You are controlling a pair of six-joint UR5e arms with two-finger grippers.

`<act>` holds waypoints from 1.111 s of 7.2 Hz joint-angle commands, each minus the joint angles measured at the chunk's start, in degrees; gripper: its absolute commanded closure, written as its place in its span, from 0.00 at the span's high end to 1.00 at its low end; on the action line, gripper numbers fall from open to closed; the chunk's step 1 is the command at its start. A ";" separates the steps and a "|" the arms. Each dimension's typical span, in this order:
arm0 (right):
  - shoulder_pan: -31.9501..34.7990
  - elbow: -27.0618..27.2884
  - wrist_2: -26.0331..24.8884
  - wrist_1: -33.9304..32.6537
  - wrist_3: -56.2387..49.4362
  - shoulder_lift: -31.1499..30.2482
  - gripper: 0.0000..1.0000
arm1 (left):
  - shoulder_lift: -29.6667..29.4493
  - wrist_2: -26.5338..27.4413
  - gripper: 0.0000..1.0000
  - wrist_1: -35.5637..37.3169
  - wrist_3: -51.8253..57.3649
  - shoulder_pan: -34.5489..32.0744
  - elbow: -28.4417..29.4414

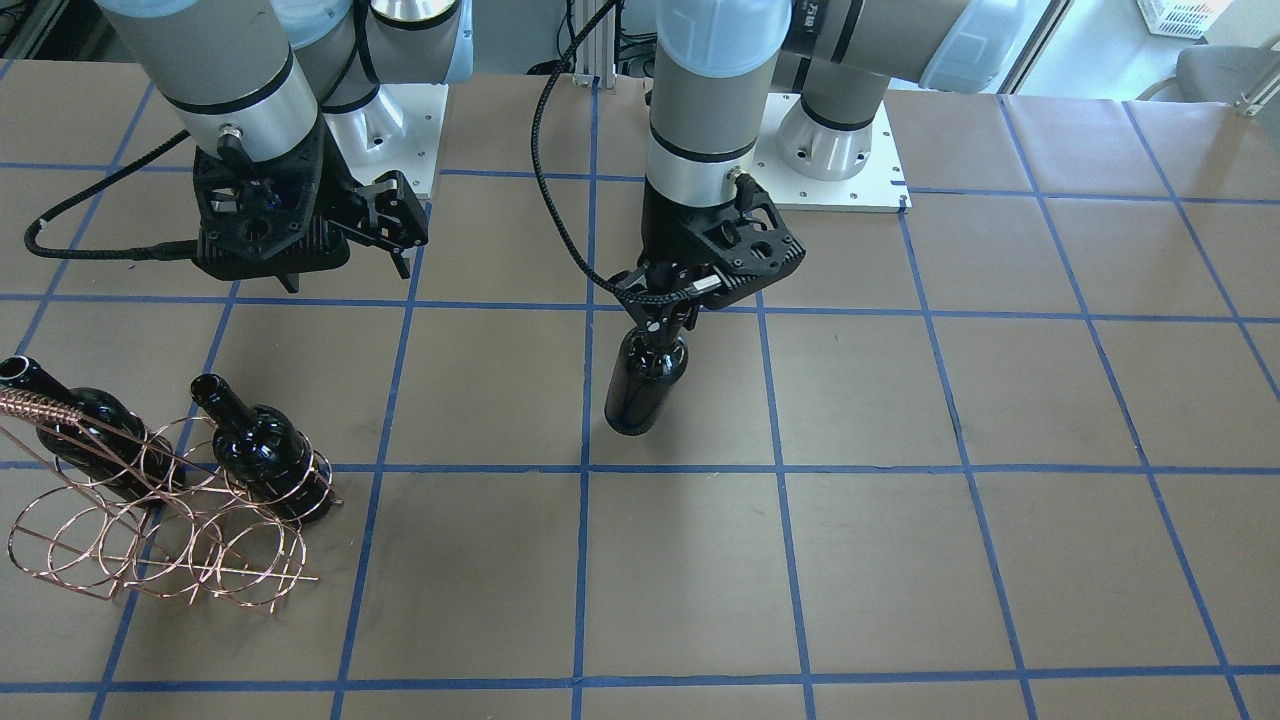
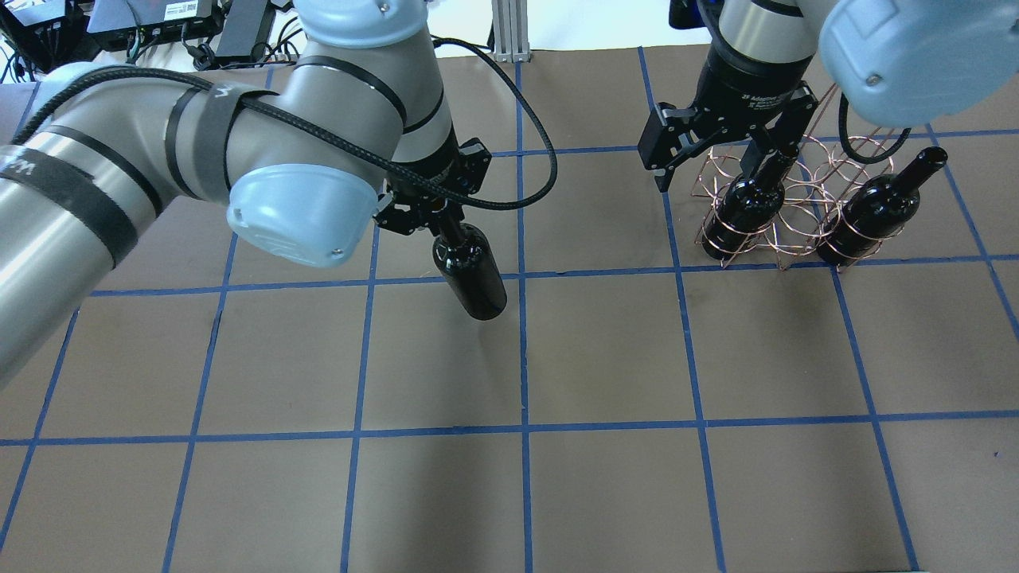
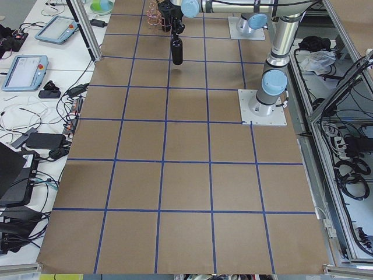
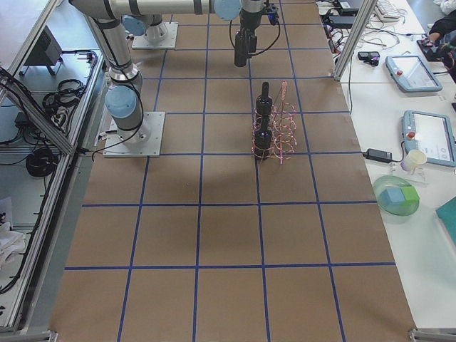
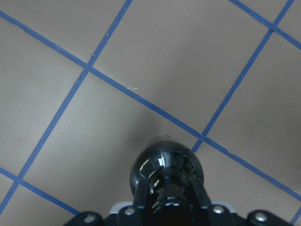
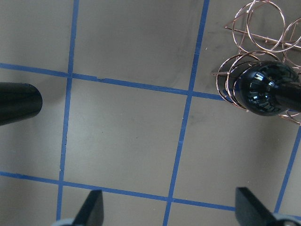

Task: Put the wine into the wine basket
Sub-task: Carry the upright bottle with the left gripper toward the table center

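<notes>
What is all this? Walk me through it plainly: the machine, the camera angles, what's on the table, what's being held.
Two robot arms stand at a brown table marked with blue tape. Six cameras catch one moment. One looks down from behind the robot and one faces it. Two look along the table from its ends, and one sits on each wrist. The left gripper is shut on the neck of a dark bottle, which hangs from it, slightly tilted. The right gripper is open and empty, near a copper wire basket. In its loops sit two more bottles.
</notes>
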 commanded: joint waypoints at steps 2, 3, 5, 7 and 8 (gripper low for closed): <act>0.09 0.00 -0.14 0.16 -0.30 -0.08 1.00 | -1.06 4.36 0.00 0.46 -2.55 -3.60 -1.76; 0.09 0.00 -0.75 -0.19 -0.03 0.00 1.00 | -1.24 5.24 0.00 0.54 -2.82 -4.05 -1.77; 0.09 0.00 -0.76 -0.81 0.50 -0.43 1.00 | -1.33 5.16 0.00 0.63 -4.58 -4.14 -1.41; 0.09 0.00 0.03 -0.98 0.41 -0.61 1.00 | -1.24 5.16 0.00 0.63 -4.84 -4.66 -1.67; 0.09 0.00 -0.14 -0.98 0.49 -0.61 1.00 | -1.24 5.16 0.00 0.63 -5.02 -5.01 -1.68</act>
